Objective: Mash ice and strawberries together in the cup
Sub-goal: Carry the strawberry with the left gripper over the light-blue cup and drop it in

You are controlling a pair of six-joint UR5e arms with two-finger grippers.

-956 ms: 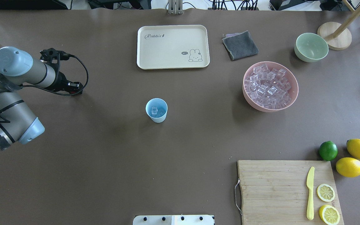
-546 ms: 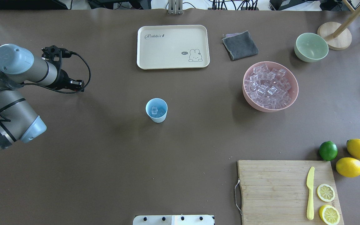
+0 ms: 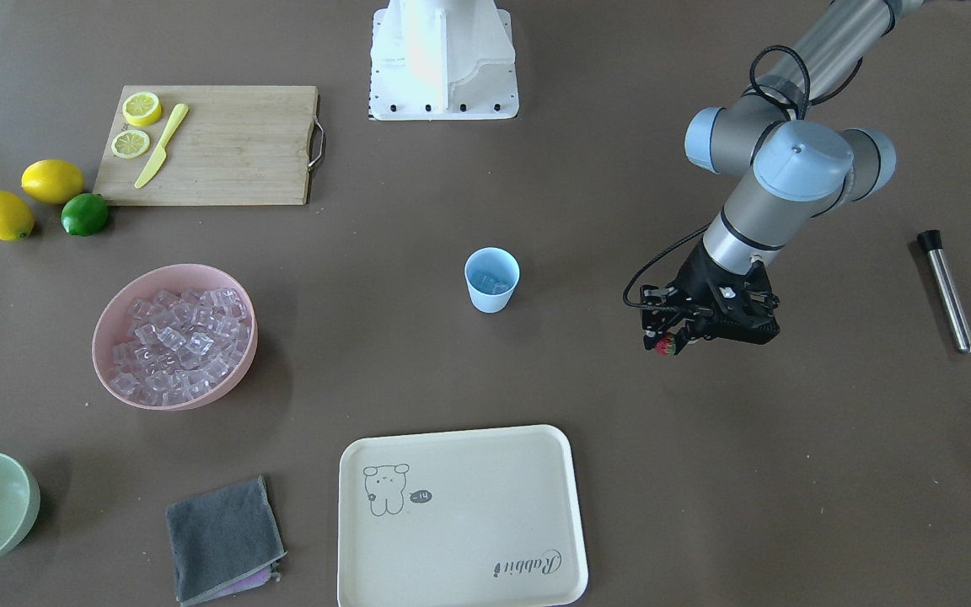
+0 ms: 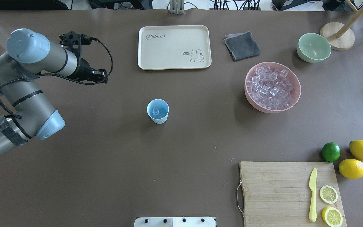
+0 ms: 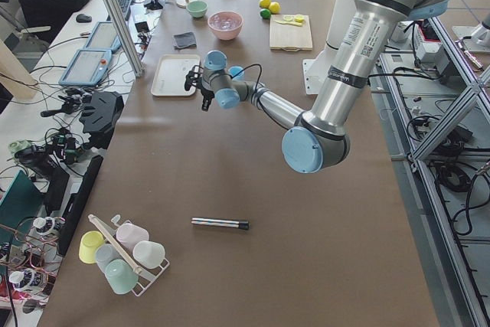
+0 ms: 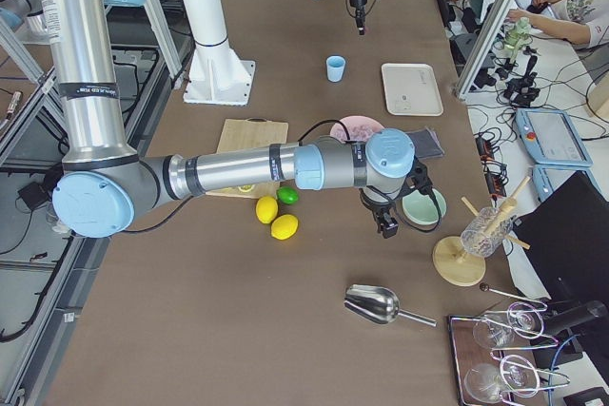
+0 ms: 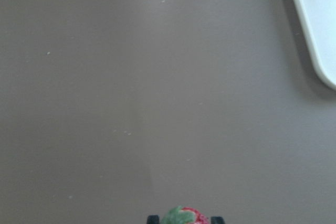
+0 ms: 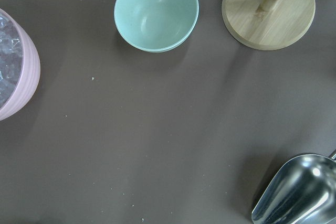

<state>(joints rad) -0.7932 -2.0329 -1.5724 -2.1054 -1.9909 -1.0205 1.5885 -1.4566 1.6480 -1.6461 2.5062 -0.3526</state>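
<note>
The light-blue cup (image 4: 158,111) stands upright mid-table with a few clear ice cubes (image 4: 155,111) inside; it also shows in the front view (image 3: 491,280). My left gripper (image 4: 101,77) hovers left of the cup and beyond it, well apart, above bare table. It is shut on the small red strawberry (image 3: 665,346), which shows with its green top between the fingertips in the left wrist view (image 7: 181,217). My right gripper (image 6: 385,225) shows only in the right side view, near the green bowl; I cannot tell whether it is open or shut.
A pink bowl (image 4: 296,94) full of ice sits right of the cup. A cream tray (image 4: 174,47), grey cloth (image 4: 242,45) and green bowl (image 4: 314,47) lie along the far side. The cutting board (image 4: 276,192) and citrus are near right. A steel muddler (image 3: 945,291) lies left of my left arm.
My left arm has swung right and farther across the table, carrying the gripper closer to the tray and cup. The cup and bowls have not moved.
</note>
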